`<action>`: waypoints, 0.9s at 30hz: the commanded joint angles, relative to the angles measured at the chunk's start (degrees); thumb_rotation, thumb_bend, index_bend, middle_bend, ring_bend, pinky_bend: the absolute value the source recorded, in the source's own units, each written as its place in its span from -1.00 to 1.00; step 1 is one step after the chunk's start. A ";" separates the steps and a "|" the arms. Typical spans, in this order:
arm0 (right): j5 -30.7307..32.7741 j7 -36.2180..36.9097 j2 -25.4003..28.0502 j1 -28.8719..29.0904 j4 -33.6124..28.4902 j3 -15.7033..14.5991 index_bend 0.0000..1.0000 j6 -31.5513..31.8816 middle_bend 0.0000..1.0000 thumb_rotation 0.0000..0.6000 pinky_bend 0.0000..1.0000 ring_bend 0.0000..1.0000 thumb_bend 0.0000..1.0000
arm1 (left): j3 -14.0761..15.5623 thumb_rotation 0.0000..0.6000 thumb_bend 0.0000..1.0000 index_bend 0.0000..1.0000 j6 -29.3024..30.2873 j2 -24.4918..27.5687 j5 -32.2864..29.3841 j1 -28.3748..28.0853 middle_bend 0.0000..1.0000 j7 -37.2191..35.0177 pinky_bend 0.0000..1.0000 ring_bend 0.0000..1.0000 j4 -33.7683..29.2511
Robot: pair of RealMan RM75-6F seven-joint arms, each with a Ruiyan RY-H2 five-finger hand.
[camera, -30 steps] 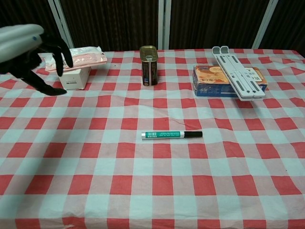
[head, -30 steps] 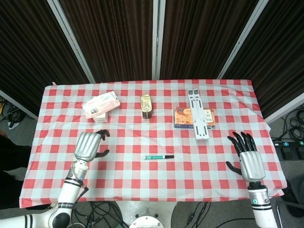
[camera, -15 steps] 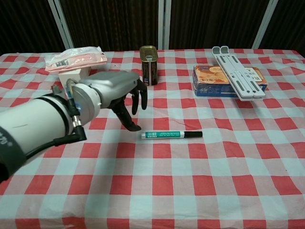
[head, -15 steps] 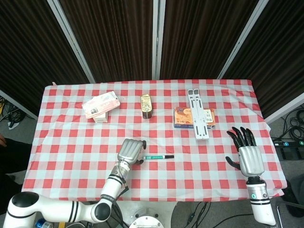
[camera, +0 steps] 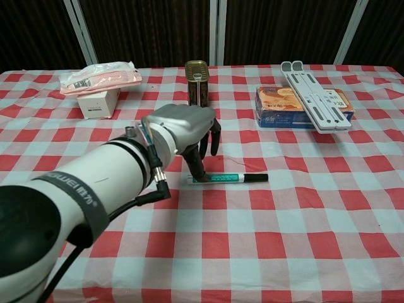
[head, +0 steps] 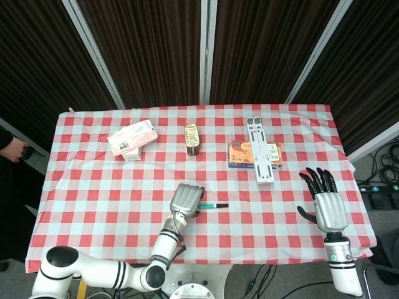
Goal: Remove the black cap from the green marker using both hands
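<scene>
"Marker [camera: 219, 178] lay flat on the desk [camera: 303, 240], near the middle, cap [camera: 256, 178] pointing to my right. Where was my left hand [camera: 186, 129]?"

"Over the marker's green end, fingers curled downward, a fingertip [camera: 201, 177] at or just beside the barrel. Whether it actually pinched anything, I could not tell from either view."

"And the right hand [head: 327, 205]?"

"Spread, holding nothing, well apart from the marker at the desk's right edge."

"What worried you?"

"My guess was that a round barrel on a cloth would roll or skid if the fingertips came down off-centre, and the marker could slip away toward the can [camera: 197, 86]. A grip too close to the barrel's tip would also let it pivot when I tugged the cap."

"Anything else?"

"The head view hid the barrel end under my left hand, so I would have been closing half blind. And the right hand had a long reach across."
</scene>
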 commanded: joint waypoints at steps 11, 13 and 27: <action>0.39 1.49 -0.60 0.33 1.70 -0.24 -0.68 -0.49 -0.80 1.00 -1.00 -1.00 -0.95 | -0.23 1.00 -0.58 -0.03 0.63 -3.11 -6.16 -5.13 0.00 7.37 1.00 0.94 4.95; 0.44 1.62 -0.66 0.35 1.86 -0.28 -0.68 -0.54 -0.80 1.00 -1.00 -1.00 -0.95 | -0.36 1.00 -0.58 -0.03 0.63 -3.43 -7.09 -5.42 0.00 7.74 1.00 0.94 5.26; 0.72 2.38 -0.89 0.55 2.52 -0.41 -0.68 -0.78 -0.80 1.00 -1.00 -1.00 -0.94 | -0.20 1.00 -0.51 -0.02 0.70 -4.87 -8.81 -6.96 0.01 8.46 1.00 0.94 8.65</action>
